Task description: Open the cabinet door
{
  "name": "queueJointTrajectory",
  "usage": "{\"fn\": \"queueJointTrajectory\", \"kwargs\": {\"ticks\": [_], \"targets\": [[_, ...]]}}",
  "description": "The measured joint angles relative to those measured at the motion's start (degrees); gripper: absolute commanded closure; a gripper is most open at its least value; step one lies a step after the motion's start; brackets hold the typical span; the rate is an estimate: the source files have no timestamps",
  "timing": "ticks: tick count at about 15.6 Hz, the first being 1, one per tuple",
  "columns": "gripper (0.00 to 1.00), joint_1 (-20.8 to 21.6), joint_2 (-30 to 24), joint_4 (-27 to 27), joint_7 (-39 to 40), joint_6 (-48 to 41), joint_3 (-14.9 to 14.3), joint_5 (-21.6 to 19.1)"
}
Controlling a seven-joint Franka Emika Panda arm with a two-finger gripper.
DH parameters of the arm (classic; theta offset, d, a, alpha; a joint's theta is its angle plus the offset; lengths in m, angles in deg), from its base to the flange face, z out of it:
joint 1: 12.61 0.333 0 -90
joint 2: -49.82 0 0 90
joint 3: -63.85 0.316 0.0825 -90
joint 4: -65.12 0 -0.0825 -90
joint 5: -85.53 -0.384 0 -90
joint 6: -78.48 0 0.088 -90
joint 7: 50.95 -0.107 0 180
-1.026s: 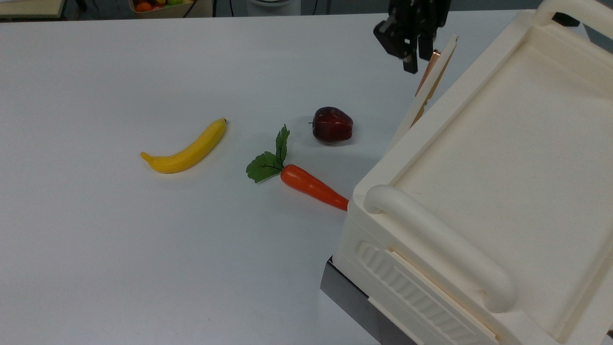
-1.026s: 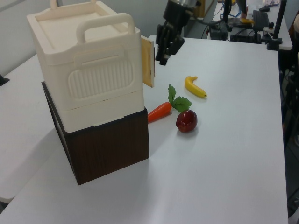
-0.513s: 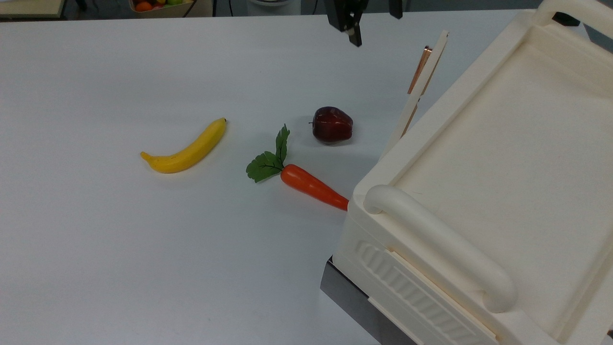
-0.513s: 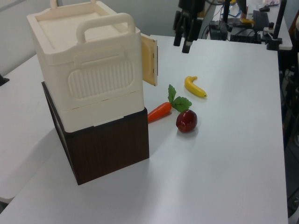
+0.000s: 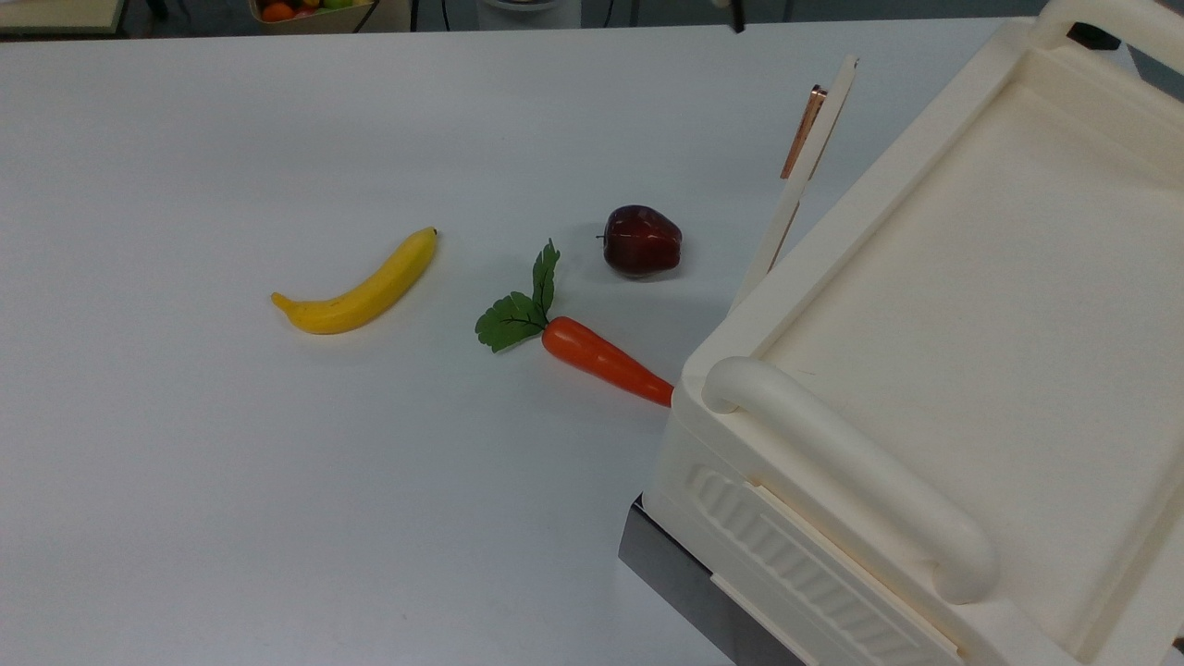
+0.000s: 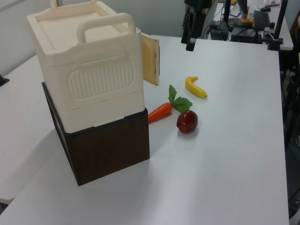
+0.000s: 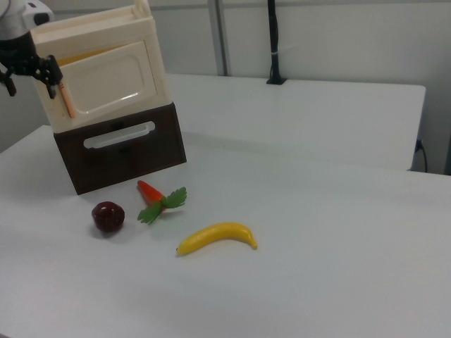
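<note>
The cream cabinet point(image 6: 89, 70) stands on a dark wooden base. Its cabinet door point(image 7: 113, 83) is ajar, swung a little way out from the body. In the top view the door point(image 5: 800, 176) shows edge-on, with the copper bar handle point(image 5: 803, 129) near its free end. The same handle point(image 7: 65, 98) sits at the door's edge in the right view. My gripper point(image 6: 190, 43) hangs in the air above the table, apart from the door and beyond its free edge. In the right view the gripper point(image 7: 29, 84) is open with nothing between its fingers.
A dark red apple point(image 5: 642, 240), a carrot with green leaves point(image 5: 601, 359) and a banana point(image 5: 361, 289) lie on the white table point(image 5: 231, 481) beside the cabinet. The brown base point(image 7: 127, 151) has a drawer with a pale bar handle point(image 7: 118, 135). Equipment stands beyond the table's far edge in the left view.
My gripper has left the copper handle and risen away from the door toward the top view's upper edge. The door has swung slightly further out.
</note>
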Motion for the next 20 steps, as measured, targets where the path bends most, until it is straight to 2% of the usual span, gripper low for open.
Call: {"fn": "queueJointTrajectory", "kwargs": {"ticks": [3,7,12,20], "targets": [[0.0,2.0,-0.1,-1.3,-3.1,4.5,0.1,0.5],[0.0,2.4,0.2,-1.6,-4.7,12.6,0.1,1.9],[0.0,2.6,3.3,-1.4,-5.4,24.8,2.2,5.1],[0.0,3.3,4.9,-0.6,-5.4,26.3,2.5,7.8]]}}
